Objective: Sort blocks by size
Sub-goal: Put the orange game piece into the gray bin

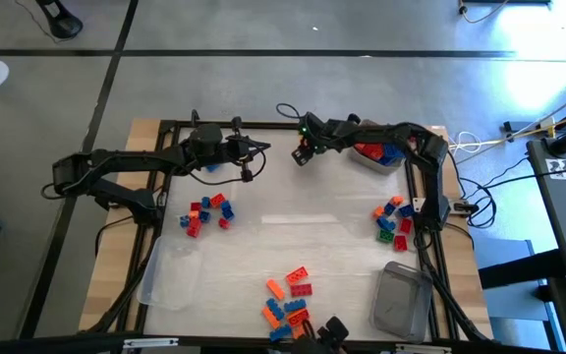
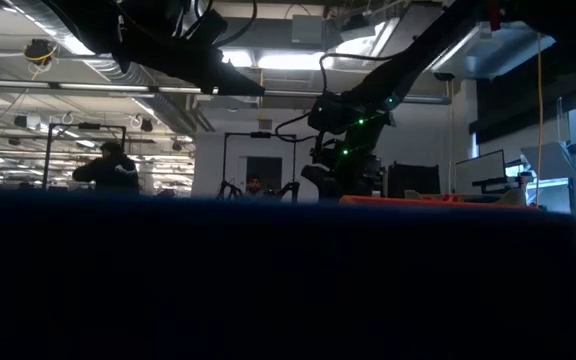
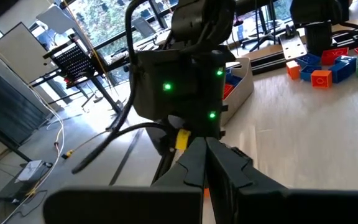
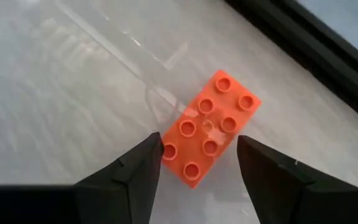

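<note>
Blocks lie in loose clusters on the table: red and blue ones (image 1: 207, 213) at left, orange, blue and red ones (image 1: 288, 295) by the near edge, mixed green, red, blue ones (image 1: 393, 220) at right. An orange eight-stud block (image 4: 208, 127) lies flat, studs up.
</note>
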Robot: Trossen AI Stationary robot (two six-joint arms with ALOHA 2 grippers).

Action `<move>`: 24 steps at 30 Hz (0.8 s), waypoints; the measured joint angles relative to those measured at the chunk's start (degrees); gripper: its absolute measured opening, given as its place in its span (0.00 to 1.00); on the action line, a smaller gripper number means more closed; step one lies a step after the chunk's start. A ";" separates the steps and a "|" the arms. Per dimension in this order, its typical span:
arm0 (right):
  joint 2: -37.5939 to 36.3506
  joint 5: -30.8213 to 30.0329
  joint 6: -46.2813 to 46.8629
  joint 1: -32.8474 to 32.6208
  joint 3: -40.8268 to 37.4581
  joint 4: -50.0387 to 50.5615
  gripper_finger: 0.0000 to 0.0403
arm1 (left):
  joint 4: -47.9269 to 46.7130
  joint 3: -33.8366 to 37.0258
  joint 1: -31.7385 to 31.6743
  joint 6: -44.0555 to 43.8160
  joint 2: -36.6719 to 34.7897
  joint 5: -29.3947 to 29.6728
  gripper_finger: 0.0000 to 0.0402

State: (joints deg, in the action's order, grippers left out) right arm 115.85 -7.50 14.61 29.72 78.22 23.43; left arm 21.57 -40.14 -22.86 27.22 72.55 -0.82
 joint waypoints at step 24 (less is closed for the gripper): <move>3.73 -2.41 6.45 -0.96 0.71 -5.10 0.53 | 0.10 0.00 0.01 -0.20 0.00 0.00 0.00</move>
State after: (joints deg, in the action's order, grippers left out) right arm 119.58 -9.91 21.06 28.75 78.93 18.33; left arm 21.67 -40.14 -22.85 27.03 72.55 -0.82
